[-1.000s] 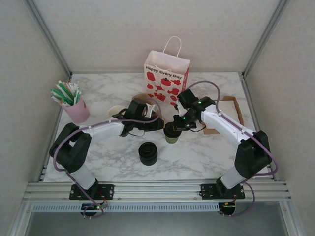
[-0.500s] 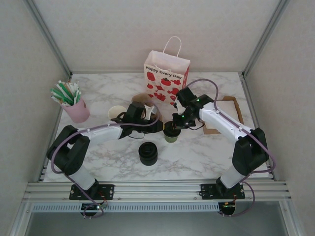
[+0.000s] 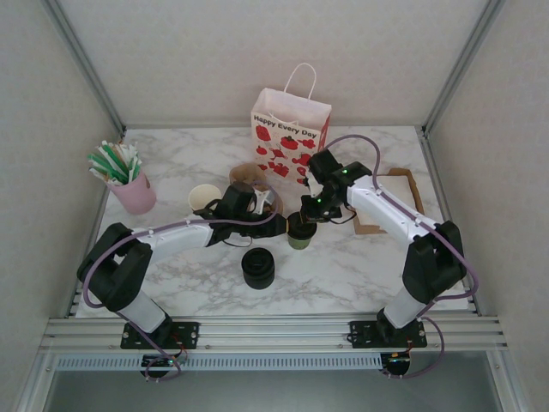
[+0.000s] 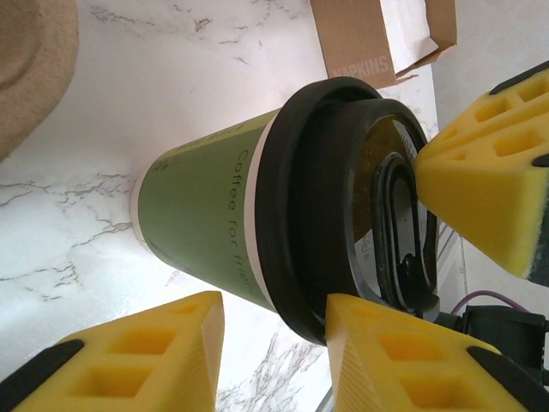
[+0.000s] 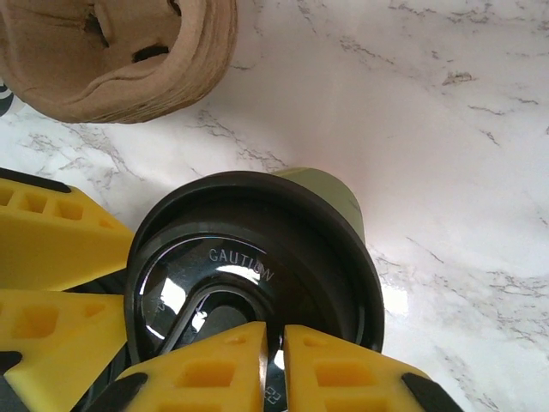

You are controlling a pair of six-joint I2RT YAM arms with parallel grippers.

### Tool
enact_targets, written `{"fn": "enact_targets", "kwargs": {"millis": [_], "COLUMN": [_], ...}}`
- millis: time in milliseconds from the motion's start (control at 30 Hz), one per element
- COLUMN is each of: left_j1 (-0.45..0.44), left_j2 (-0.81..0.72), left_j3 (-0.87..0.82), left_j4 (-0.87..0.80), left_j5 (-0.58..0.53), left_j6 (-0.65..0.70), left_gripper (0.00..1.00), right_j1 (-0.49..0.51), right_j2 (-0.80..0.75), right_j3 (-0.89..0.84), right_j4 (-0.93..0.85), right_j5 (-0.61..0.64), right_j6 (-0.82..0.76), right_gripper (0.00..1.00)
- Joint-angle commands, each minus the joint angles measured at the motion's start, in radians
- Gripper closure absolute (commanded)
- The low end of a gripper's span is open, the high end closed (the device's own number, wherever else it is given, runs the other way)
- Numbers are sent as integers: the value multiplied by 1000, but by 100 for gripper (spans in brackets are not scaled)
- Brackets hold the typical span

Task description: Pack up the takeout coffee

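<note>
The takeout coffee (image 3: 298,239), a green paper cup with a black lid, stands upright on the marble table between the two arms. My left gripper (image 3: 281,226) is at its left side. In the left wrist view the left gripper (image 4: 274,302) is open; the cup (image 4: 206,206) sits just past the tips, and one yellow finger (image 4: 395,352) touches the lid's rim. My right gripper (image 3: 306,215) hovers over the cup from the right. In the right wrist view the right gripper (image 5: 274,333) is shut to a thin slit, its tips on top of the lid (image 5: 257,257).
A white gift bag (image 3: 290,137) with red prints stands behind the cup. A brown pulp carrier (image 3: 250,176) and a white cup (image 3: 204,197) lie behind the left arm. Black lids (image 3: 258,268) are stacked in front, a napkin box (image 3: 390,202) sits right, and a pink straw holder (image 3: 130,193) sits far left.
My left gripper's jaws have widened beside the cup and its arm has shifted slightly forward. The right gripper has crept a little left over the lid. The cup has stayed in place.
</note>
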Motion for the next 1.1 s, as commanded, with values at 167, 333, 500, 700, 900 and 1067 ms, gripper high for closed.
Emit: {"fn": "enact_targets", "kwargs": {"millis": [167, 333, 500, 700, 900, 1067], "left_j1": [-13, -14, -14, -14, -15, -15], "left_j2": [-41, -76, -120, -248, -411, -535], "left_j3": [52, 75, 103, 141, 174, 167], "left_j4": [-42, -81, -131, -206, -295, -340], "left_j5": [-18, -44, -73, -147, -256, -388], "left_j6": [5, 16, 29, 51, 86, 114], "left_gripper": [51, 42, 30, 12, 1, 0], "right_j1": [1, 0, -1, 0, 0, -11], "right_j2": [-65, -99, -153, -270, -410, -475], "right_j3": [10, 12, 0, -40, -77, -111], "right_j4": [-37, -44, -47, -46, -77, -113], "right_j5": [19, 27, 48, 82, 157, 261], "right_j6": [-7, -2, 3, 19, 23, 35], "right_gripper": [78, 68, 56, 36, 12, 1]}}
